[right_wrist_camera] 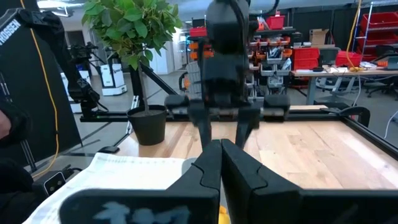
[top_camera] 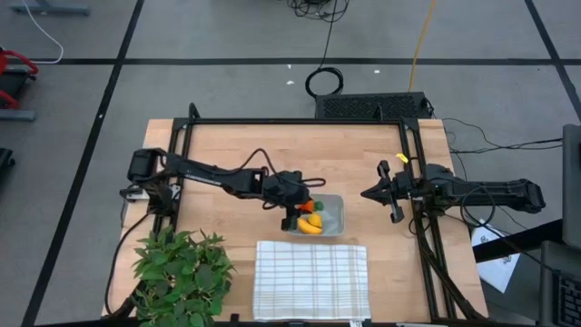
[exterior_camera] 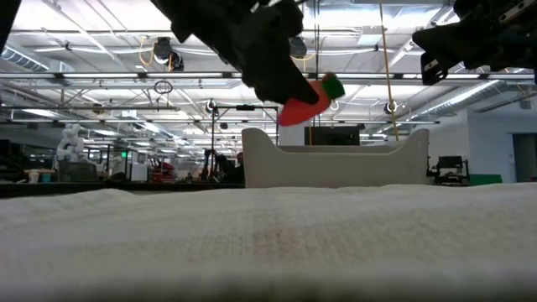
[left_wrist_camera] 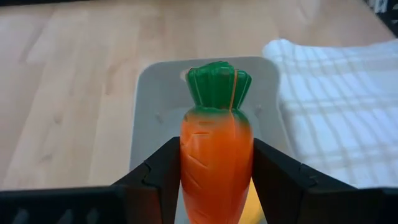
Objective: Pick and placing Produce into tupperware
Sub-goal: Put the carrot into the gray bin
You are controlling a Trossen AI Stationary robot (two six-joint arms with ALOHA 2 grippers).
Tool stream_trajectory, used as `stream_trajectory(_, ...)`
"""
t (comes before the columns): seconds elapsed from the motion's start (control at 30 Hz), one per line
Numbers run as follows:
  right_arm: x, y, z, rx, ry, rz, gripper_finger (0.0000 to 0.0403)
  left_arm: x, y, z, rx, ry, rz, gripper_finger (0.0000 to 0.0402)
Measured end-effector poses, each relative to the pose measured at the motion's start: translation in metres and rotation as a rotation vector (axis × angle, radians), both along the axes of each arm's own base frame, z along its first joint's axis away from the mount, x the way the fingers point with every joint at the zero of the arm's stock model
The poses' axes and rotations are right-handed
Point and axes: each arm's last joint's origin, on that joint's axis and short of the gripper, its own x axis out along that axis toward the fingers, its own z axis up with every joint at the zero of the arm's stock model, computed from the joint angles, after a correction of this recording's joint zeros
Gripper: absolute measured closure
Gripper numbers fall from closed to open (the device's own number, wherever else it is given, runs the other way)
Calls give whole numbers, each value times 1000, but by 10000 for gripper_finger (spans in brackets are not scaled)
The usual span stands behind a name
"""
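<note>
Squarely, carrot (left_wrist_camera: 217,155) clamped between left gripper (left_wrist_camera: 217,180) jaws, above tupperware (left_wrist_camera: 149,106)

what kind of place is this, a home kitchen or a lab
Most likely a robotics lab or workshop, not a kitchen. Beyond the wooden table the low view shows an open hall with ceiling trusses, and the right wrist view shows red storage bins and workbenches.

A leafy green plant (top_camera: 180,272) stands beside a white checked cloth (top_camera: 311,280); both near the table's (top_camera: 236,150) front edge.
</note>
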Motion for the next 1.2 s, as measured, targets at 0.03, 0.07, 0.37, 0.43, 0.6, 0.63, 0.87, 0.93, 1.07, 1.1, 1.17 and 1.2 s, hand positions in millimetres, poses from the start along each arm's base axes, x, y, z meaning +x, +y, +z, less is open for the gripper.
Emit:
stream_trajectory(0.03,0,0,0,0,2,0,403,2,0,-4,0,-1,1,236)
stream_trajectory(0.07,0,0,0,0,3,0,403,3,0,-7,0,6,1,236)
stream_trajectory(0.37,1,0,-1,-2,8,0,403,10,0,-26,-19,38,17,236)
stream_trajectory(0.43,1,0,-1,-2,10,0,403,11,0,-27,-37,35,38,236)
stream_trajectory(0.6,1,0,-1,-2,10,0,403,13,-1,-32,-55,44,105,236)
stream_trajectory(0.63,1,0,-1,-2,10,0,403,14,-1,-33,-56,43,113,236)
stream_trajectory(0.87,1,0,-1,-2,9,0,403,14,-4,-41,-53,79,161,236)
stream_trajectory(0.93,1,0,-1,-2,9,0,403,14,-7,-42,-60,73,167,236)
stream_trajectory(1.07,1,0,-1,-2,9,-1,403,14,-11,-44,-57,82,167,236)
stream_trajectory(1.1,1,0,-1,-2,9,-1,403,14,-12,-44,-49,81,158,236)
stream_trajectory(1.17,1,0,-1,-2,9,-1,403,14,-13,-44,-36,85,150,236)
stream_trajectory(1.2,1,0,-1,-2,9,-1,403,13,-13,-44,-28,95,154,236)
